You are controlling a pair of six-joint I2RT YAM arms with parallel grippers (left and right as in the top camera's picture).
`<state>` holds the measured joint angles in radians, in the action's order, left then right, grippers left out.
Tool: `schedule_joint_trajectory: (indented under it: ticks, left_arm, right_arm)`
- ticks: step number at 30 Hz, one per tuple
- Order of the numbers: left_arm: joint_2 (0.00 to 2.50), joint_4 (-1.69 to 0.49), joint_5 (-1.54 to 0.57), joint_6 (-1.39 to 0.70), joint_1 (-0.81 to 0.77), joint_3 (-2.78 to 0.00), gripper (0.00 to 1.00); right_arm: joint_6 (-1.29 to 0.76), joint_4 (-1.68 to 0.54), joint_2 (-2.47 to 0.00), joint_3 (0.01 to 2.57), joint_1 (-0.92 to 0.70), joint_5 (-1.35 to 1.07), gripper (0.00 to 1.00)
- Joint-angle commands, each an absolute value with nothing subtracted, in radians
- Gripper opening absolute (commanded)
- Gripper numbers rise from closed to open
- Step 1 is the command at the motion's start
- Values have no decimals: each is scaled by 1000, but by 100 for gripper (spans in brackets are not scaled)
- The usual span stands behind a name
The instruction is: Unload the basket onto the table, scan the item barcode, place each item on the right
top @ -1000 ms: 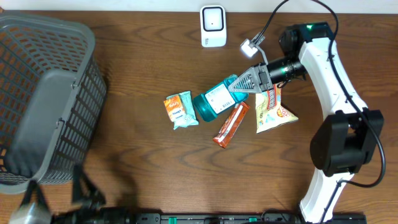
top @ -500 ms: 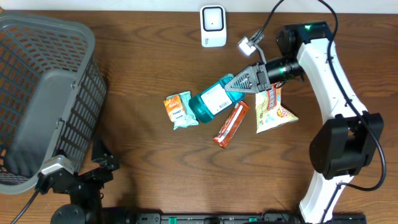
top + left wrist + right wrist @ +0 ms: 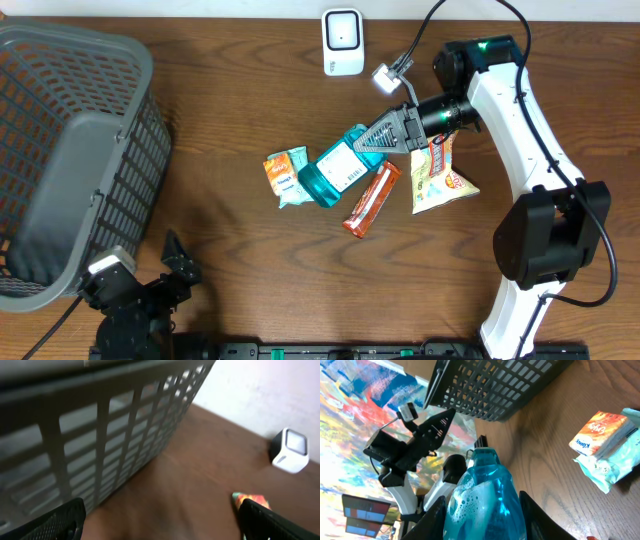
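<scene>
I find the right gripper [image 3: 390, 135] pinching the bottle [image 3: 335, 172] by one end. The bottle is clear teal with foamy liquid inside, its white barcoded label facing up. It is mid-table, beside the pack [image 3: 289, 176]. The left gripper [image 3: 160, 527] stands spread wide.

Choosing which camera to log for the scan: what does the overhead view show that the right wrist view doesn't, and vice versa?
Only overhead: the scanner, the orange bar and the chip bag. Only right wrist: foam inside the blue bottle and a colourful backdrop. Both: the bottle in the right gripper, the tissue pack and the basket.
</scene>
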<state>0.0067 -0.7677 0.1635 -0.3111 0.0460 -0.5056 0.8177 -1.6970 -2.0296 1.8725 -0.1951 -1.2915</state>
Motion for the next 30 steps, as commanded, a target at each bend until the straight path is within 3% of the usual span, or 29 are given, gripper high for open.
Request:
schedule_joint_trajectory:
  ticks: [1, 24, 30]
  left_arm:
    - [5, -795, 169, -312, 49, -501, 98]
    - [5, -1037, 169, -312, 49, -501, 98]
    - [5, -1036, 169, -312, 49, -501, 98]
  right_arm:
    - [828, -1699, -1993, 1897, -200, -1359, 6]
    - [827, -1668, -1993, 1897, -200, -1221, 13]
    - [827, -1645, -1993, 1897, -200, -1214, 11]
